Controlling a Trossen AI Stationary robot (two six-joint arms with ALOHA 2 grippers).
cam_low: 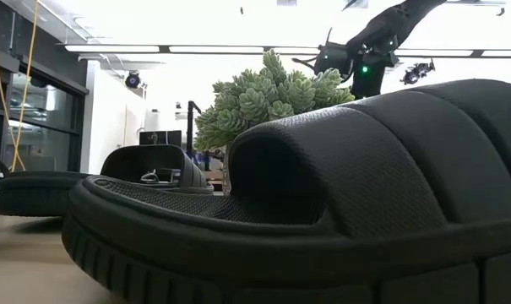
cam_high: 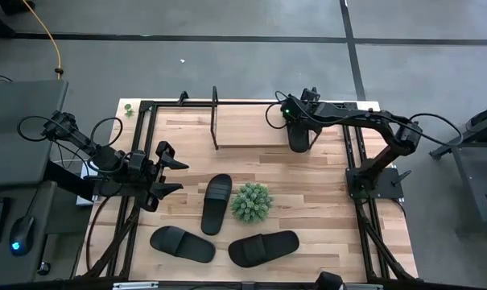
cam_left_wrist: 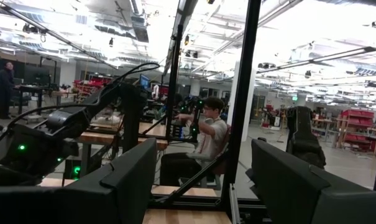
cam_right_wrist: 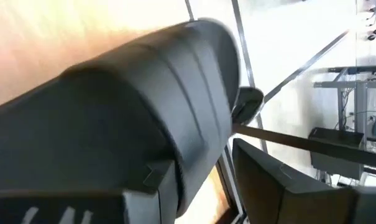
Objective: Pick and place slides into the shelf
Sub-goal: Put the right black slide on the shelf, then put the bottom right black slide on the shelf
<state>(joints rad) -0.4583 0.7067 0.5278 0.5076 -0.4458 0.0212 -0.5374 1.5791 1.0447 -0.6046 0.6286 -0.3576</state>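
Three black slides lie sole-down on the table: one (cam_high: 216, 203) beside the green plant, two (cam_high: 183, 244) (cam_high: 263, 248) near the front edge. One of them (cam_low: 323, 211) fills the low view. The fourth slide (cam_high: 299, 138) is in my right gripper (cam_high: 297, 119), which is shut on it over the right part of the shelf (cam_high: 243, 133) at the table's far side. My left gripper (cam_high: 169, 171) waits open and touches nothing at the table's left side, its fingers apart in the left wrist view (cam_left_wrist: 206, 186). My right gripper holds the fourth slide at its ribbed strap (cam_right_wrist: 175, 93), which fills the space between the fingers (cam_right_wrist: 281, 180). It comes from above, and the slide tilts steeply below it over the shelf board. I cannot tell whether the lower end touches the board.
The round green spiky plant (cam_high: 251, 201) stands mid-table between the loose slides. Black frame bars (cam_high: 215, 117) rise at the shelf's ends and along the table's sides. A seated person (cam_left_wrist: 206, 140) shows in the room beyond the table.
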